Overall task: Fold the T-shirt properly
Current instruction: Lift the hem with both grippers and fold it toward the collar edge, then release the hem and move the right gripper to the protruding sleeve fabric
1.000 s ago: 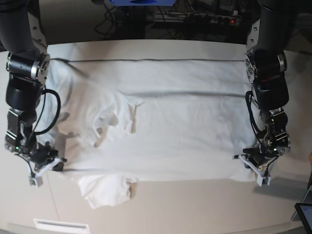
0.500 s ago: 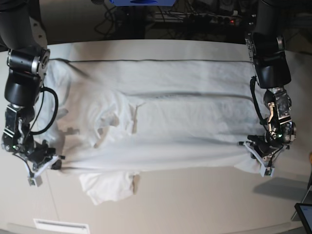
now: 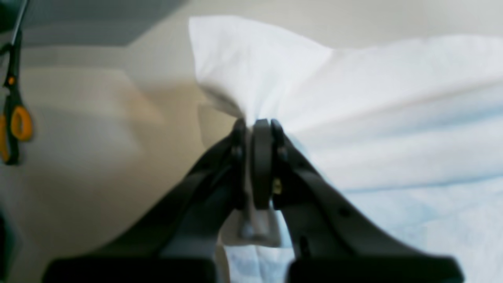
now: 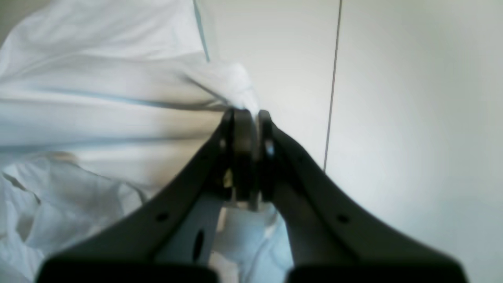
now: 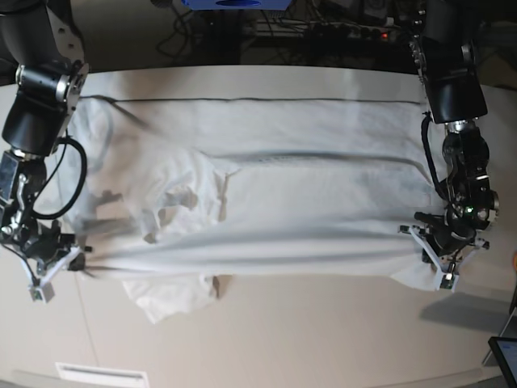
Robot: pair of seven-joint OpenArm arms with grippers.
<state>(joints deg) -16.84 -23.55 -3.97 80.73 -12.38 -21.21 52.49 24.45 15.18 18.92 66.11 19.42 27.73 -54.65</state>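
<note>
The white T-shirt (image 5: 266,202) lies spread across the table, its near edge lifted and stretched taut between both grippers. My left gripper (image 5: 428,260) at the right is shut on the shirt's near corner; in the left wrist view the gripper (image 3: 254,125) pinches bunched white fabric (image 3: 353,102). My right gripper (image 5: 71,267) at the left is shut on the other near corner; the right wrist view shows the gripper (image 4: 246,114) clamping the cloth (image 4: 98,98). A loose sleeve (image 5: 170,295) hangs below the lifted edge at the near left.
Orange-handled scissors (image 3: 13,106) lie on the table (image 5: 323,339) to the side of my left gripper. A dark seam line (image 4: 332,86) runs across the tabletop beside my right gripper. Cables and equipment (image 5: 323,32) sit behind the table's far edge.
Both grippers have moved outward and up with the shirt's near edge, pulling it taut. The loose sleeve at the near left has been dragged back a little.
</note>
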